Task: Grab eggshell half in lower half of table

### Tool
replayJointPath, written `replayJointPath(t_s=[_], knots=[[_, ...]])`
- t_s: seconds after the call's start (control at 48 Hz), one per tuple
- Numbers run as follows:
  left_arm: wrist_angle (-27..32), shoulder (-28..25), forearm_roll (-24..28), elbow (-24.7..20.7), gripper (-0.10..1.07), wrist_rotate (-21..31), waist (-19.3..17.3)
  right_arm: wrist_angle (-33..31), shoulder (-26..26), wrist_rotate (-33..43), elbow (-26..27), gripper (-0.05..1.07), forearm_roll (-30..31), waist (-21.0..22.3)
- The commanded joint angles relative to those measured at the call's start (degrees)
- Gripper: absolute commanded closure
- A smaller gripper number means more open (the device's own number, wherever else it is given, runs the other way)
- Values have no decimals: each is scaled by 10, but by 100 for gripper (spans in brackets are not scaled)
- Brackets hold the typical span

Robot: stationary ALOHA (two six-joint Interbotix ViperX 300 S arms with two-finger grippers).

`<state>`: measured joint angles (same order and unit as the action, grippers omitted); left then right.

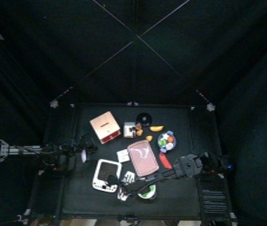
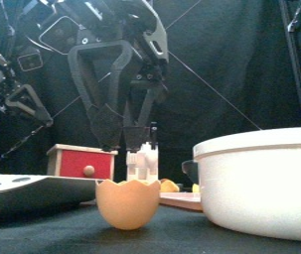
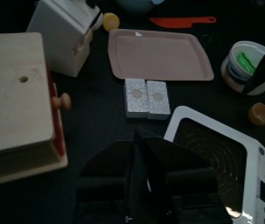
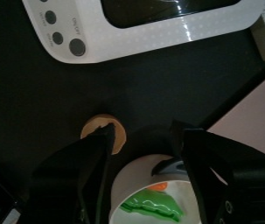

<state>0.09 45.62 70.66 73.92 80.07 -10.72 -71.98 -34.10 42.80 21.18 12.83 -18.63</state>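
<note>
The eggshell half (image 2: 127,204), a small tan shell with a jagged rim, stands open side up near the front edge of the black table (image 2: 60,238). It also shows as the eggshell half (image 4: 103,131) and the eggshell half (image 3: 261,113) in the two wrist views. My right gripper (image 2: 126,147) hangs open just above and behind it, holding nothing. In the right wrist view the right gripper (image 4: 144,140) has its jaws spread over the dish, with the shell beside one fingertip. My left gripper (image 3: 146,166) is shut and rests at the table's left, over the toy cooktop's edge.
A round white dish (image 2: 265,184) with green and red inside stands right beside the shell. A white toy cooktop, a pink tray (image 3: 158,54), two small white blocks (image 3: 146,96) and a wooden box (image 3: 17,105) crowd the middle and left.
</note>
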Motion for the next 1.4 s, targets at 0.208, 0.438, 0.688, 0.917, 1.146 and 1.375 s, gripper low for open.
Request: replayJointPath(t_s=[0.208, 0.438, 0.688, 0.917, 1.146, 1.375], knots=[[-1, -2, -1, -9, 42, 0, -1, 3, 10, 0, 2, 14, -11, -5], [-2, -2, 0, -8, 42, 0, -1, 4, -2, -2, -11, 14, -11, -4], [-1, -2, 0, -9, 42, 0, -1, 12, -10, 1, -18, 14, -14, -3], [-1, -2, 0, -8, 42, 0, -1, 12, -16, 7, -16, 14, -12, -2], [-2, -2, -1, -8, 43, 0, -1, 12, -18, 0, -25, 14, -4, -2], [-1, -2, 1, -8, 42, 0, -1, 11, -18, 3, -29, 14, 7, -2]])
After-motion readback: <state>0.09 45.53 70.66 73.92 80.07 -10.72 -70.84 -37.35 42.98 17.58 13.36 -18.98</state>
